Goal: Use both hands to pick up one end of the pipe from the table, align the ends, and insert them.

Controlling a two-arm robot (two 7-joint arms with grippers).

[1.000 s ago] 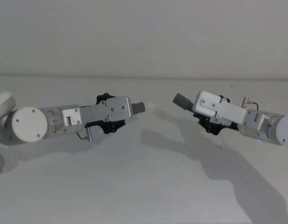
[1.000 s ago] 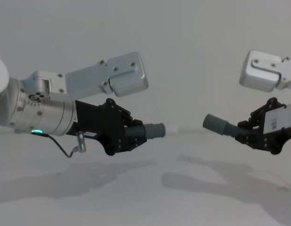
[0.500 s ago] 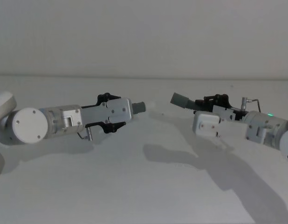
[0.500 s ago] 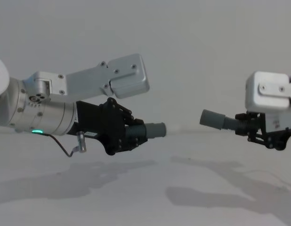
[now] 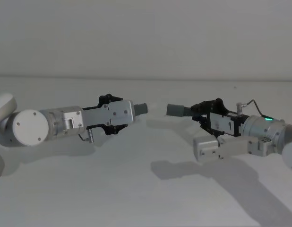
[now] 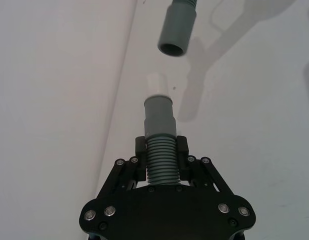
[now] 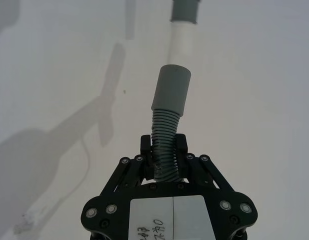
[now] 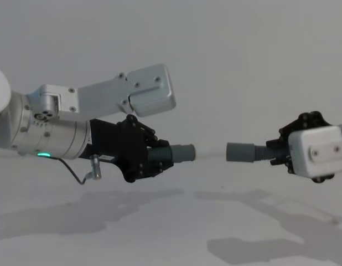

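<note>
Both pipe pieces hang above the white table [image 5: 113, 189]. My left gripper [image 6: 162, 147] is shut on one ribbed hose [image 6: 161, 165]. Its grey cuff [image 8: 182, 152] has a pale tip [image 6: 156, 82] and points right. My right gripper [image 7: 163, 145] is shut on the other ribbed hose [image 7: 163, 140], and its cuff [image 8: 240, 152] points left. The two ends face each other almost level, with a small gap between them. In the head view the left cuff [image 5: 140, 108] and the right cuff [image 5: 174, 109] sit close together. The round opening of the right cuff [image 6: 177, 30] shows in the left wrist view.
A plain pale wall [image 5: 146, 38] stands behind the table. Shadows of both arms [image 5: 193, 170] lie on the table below them. The right arm's camera housing [image 5: 210, 149] hangs under its wrist.
The right wrist has rolled, so its housing went from above the gripper to below. Its cuff moved left toward the left cuff and levelled out. The left arm stayed put.
</note>
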